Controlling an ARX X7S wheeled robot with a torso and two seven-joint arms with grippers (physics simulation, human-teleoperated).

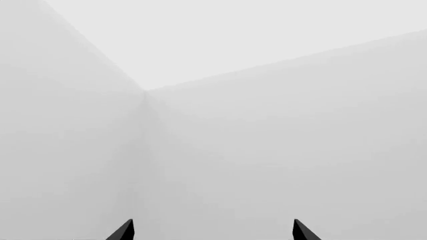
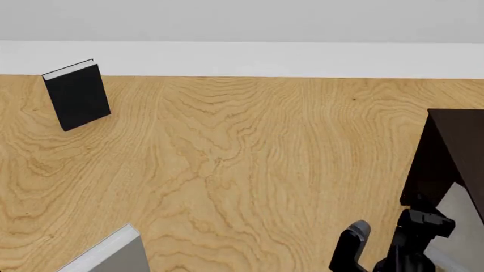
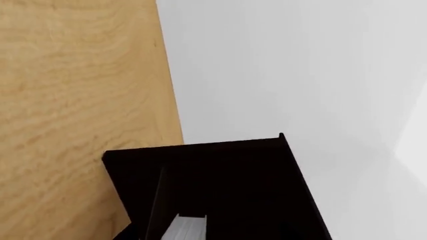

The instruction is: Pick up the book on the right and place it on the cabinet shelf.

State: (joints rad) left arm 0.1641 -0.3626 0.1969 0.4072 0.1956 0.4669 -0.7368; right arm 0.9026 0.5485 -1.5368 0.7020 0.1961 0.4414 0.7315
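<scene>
Spanning wood-grain table, white wall.

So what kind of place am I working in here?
Probably a bare simulated room rather than a furnished home: a wide wood-grain tabletop against plain white walls, holding a standing black book, a grey book and a dark cabinet.

left pincer spread wide; right arm low.

The very dark brown wooden cabinet is cut by the head view's right edge. The plain grey book is cut at the bottom. The right gripper is perhaps partly hidden there.
</scene>
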